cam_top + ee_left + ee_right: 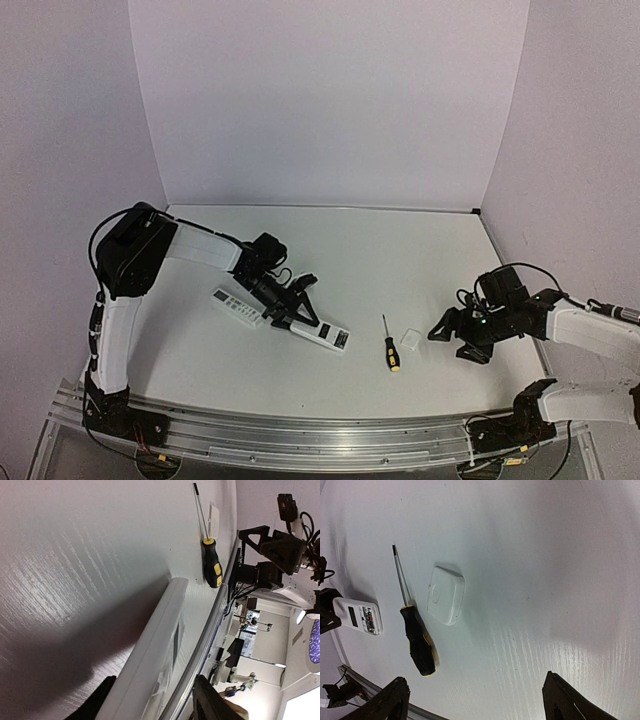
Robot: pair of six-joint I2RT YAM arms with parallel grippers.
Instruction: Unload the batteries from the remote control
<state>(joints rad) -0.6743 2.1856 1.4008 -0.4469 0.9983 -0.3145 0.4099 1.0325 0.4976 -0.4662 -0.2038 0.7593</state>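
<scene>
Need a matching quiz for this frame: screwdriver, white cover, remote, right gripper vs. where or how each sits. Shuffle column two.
Things:
1. screwdriver
2. white cover
3. remote
4. right gripper

Places or states:
A. open, nothing between its fingers
B. straddled by the left gripper
C. lying between the remote and the white cover
D. lying flat between the screwdriver and the right gripper

Pairs: 1-C, 2-D, 3-B, 4-A
</scene>
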